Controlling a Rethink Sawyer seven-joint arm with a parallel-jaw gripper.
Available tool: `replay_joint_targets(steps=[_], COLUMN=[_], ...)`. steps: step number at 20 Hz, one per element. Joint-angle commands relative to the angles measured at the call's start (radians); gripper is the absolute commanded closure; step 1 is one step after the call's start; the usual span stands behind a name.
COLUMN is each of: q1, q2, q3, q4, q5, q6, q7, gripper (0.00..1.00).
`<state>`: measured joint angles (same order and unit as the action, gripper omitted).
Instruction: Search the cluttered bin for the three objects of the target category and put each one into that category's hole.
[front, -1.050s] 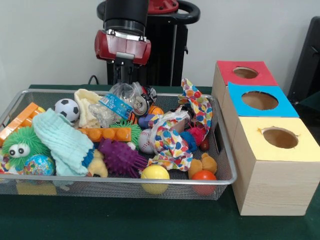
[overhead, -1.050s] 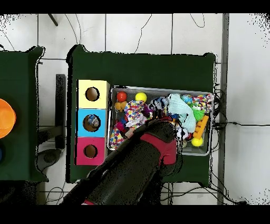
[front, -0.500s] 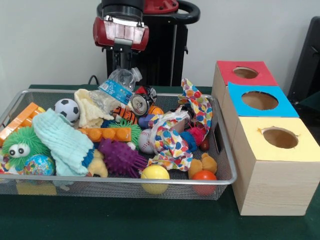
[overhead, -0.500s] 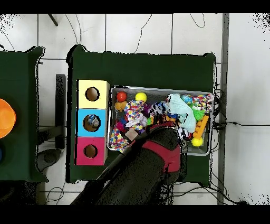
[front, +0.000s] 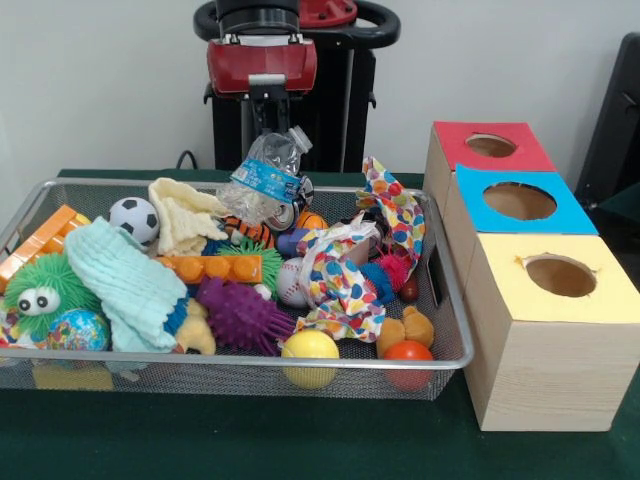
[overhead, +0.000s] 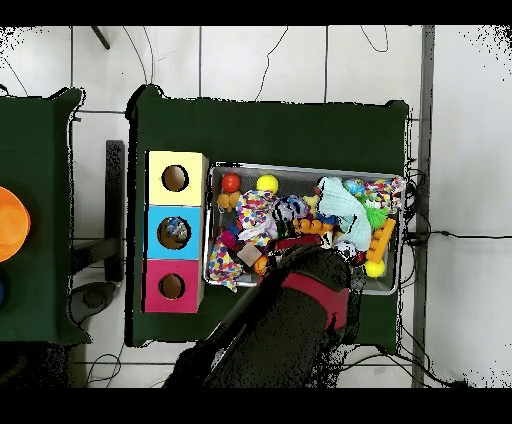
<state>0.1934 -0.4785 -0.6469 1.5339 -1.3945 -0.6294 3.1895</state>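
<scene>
Holding one bottle (front: 268, 180), end effector (front: 272, 128)

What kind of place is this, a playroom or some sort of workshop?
Most likely a robotics lab set up for a sorting test. A red robot arm's gripper lifts a crushed plastic bottle from a wire bin of toys, beside three wooden boxes with holes; loose cables cross the tiled floor.
</scene>
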Motion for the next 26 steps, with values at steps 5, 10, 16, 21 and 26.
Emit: replay_joint_targets(steps=[5, 10, 16, 21, 26], q1=[-0.045, -0.061, -0.015, 0.027, 0.052], q2=[-0.023, -0.032, -0.072, -0.093, -0.112], q3=[0.198, 0.211, 0.183, 0.163, 0.133], q4=[0.078, 0.088, 0.094, 0.094, 0.088], q5=[-0.014, -0.019, -0.089, -0.137, -0.179], q6=[-0.083, -0.092, -0.088, -0.086, -0.109], q7=[0.322, 0.328, 0.453, 0.566, 0.639], gripper=[1.0, 1.0, 1.0, 1.0, 1.0])
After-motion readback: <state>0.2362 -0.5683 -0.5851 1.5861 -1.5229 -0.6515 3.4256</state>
